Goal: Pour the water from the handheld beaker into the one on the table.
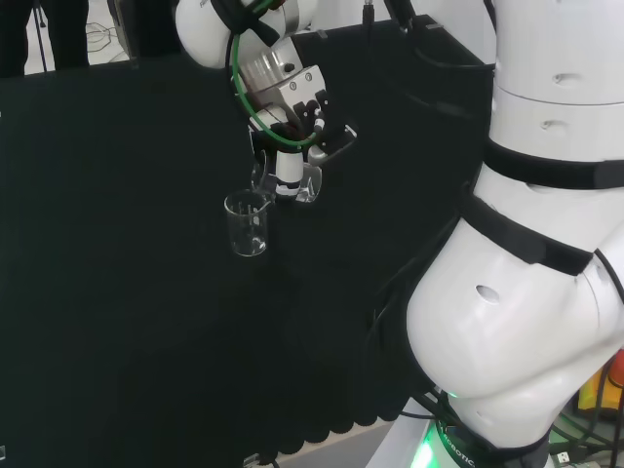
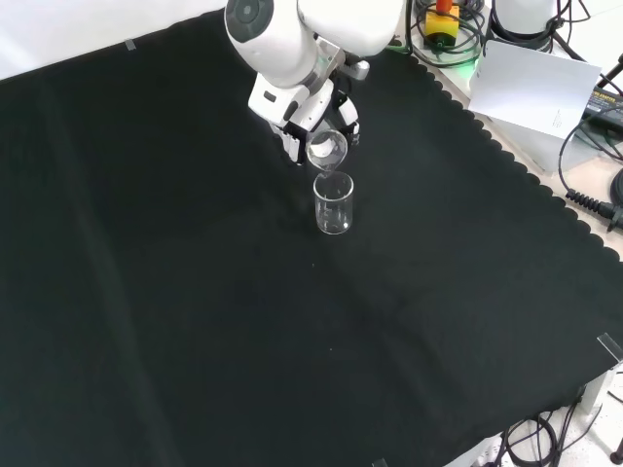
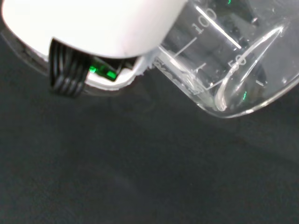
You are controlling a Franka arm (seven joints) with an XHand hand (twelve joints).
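A clear glass beaker [image 2: 333, 205] stands upright on the black cloth; in the head view this table beaker [image 1: 247, 223] is just left of and below the hand. The hand [image 1: 290, 146] is curled round a second clear beaker [image 2: 326, 150], which is tipped steeply, its mouth turned toward the camera and its lip just above the standing beaker's rim. In the head view the held beaker [image 1: 306, 183] sits low between the fingers. The wrist view shows the held beaker [image 3: 229, 70] close up, tilted, with printed scale marks. I cannot tell how much water either one holds.
The arm's large white links [image 1: 526, 253] take up the right of the head view. In the front view the cloth's scalloped edge [image 2: 506, 161] runs down the right, with cables and a white sheet [image 2: 531, 88] beyond it.
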